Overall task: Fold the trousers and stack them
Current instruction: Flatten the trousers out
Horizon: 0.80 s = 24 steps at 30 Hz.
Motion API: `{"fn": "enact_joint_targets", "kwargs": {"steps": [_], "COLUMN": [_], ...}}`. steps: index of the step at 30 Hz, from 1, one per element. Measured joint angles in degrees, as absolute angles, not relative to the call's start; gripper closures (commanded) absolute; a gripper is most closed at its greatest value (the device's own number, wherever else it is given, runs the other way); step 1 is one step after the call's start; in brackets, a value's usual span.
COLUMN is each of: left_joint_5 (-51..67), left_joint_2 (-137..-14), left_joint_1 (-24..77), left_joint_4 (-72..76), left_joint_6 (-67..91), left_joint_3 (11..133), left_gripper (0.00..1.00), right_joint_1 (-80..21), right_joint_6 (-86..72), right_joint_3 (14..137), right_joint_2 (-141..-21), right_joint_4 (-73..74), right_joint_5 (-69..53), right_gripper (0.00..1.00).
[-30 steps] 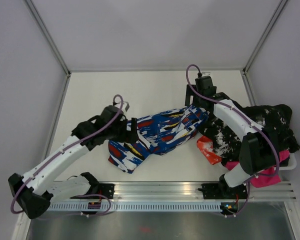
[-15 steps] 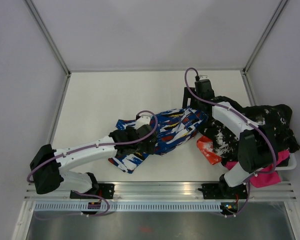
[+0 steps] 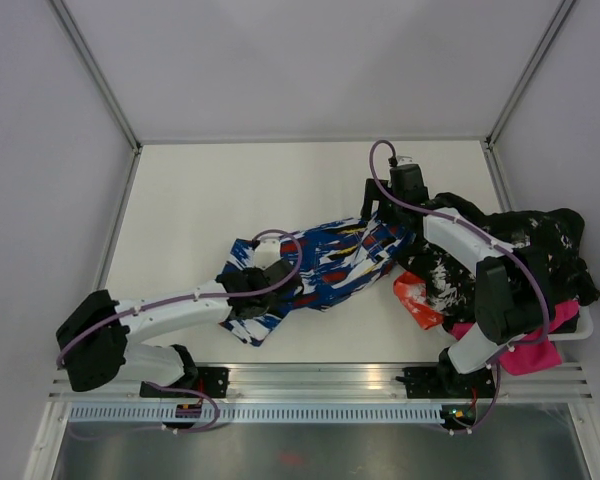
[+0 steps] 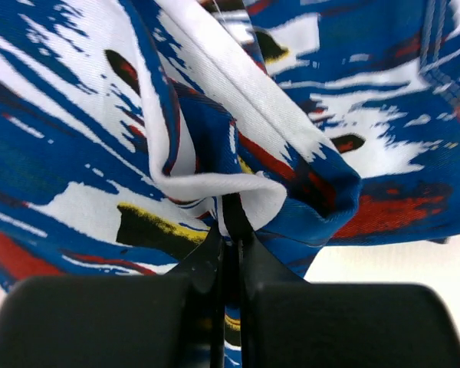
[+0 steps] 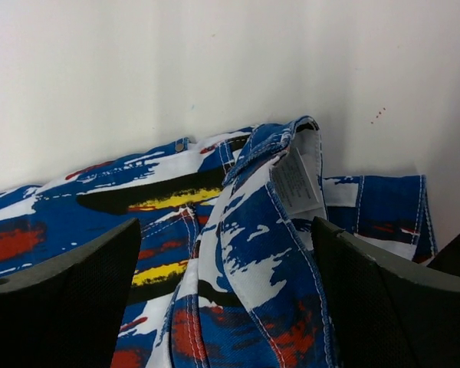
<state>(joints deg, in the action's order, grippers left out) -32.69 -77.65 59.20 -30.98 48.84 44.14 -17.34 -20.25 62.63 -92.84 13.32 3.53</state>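
Midway through folding soft royal-blue, splash-printed trousers [image 3: 325,265], bunched on the table [image 3: 200,190].
Clamps left gripper [image 4: 228,230] on a fold [image 4: 215,184] to carry it over; poises right gripper [image 5: 226,268], fingers apart, over the waistband [image 5: 268,149], likely to pin it.

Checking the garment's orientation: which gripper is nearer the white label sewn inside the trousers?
Right. The right gripper hangs open just before the label, at the trousers' right end; the left gripper is shut on a fold farther left along them.
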Motion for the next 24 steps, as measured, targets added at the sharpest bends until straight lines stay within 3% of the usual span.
{"fn": "enact_joint_targets", "kwargs": {"steps": [4, 10, 15, 21, 24], "left_joint_5": [-29.6, -24.2, -20.7, -13.5, -11.4], "left_joint_2": [-67.5, -49.9, -49.8, -53.9, -54.5], "left_joint_1": [52.9, 28.6, 14.9, -1.4, -4.8], "left_joint_4": [-31.3, -34.0, -37.4, -40.1, -40.3], "left_joint_6": [47.2, 38.6, 31.5, 27.8, 27.2], "left_joint_3": [43.3, 50.0, 59.7, 59.4, 57.8], "left_gripper": [0.98, 0.98, 0.98, 0.98, 0.98], "right_joint_1": [-17.3, -17.4, -17.4, -17.9, -18.2], "right_joint_6": [-21.1, -21.2, -21.0, -20.5, -20.2], "right_joint_3": [62.2, 61.9, 61.9, 62.3, 62.5], "right_joint_2": [-92.7, -89.4, -87.1, -91.3, -94.5], "right_joint_4": [12.1, 10.7, 9.1, 9.3, 10.5], "right_joint_5": [2.3, -1.5, -3.2, -2.3, 1.4], "right_gripper": [0.02, 0.05, 0.12, 0.12, 0.11]}}
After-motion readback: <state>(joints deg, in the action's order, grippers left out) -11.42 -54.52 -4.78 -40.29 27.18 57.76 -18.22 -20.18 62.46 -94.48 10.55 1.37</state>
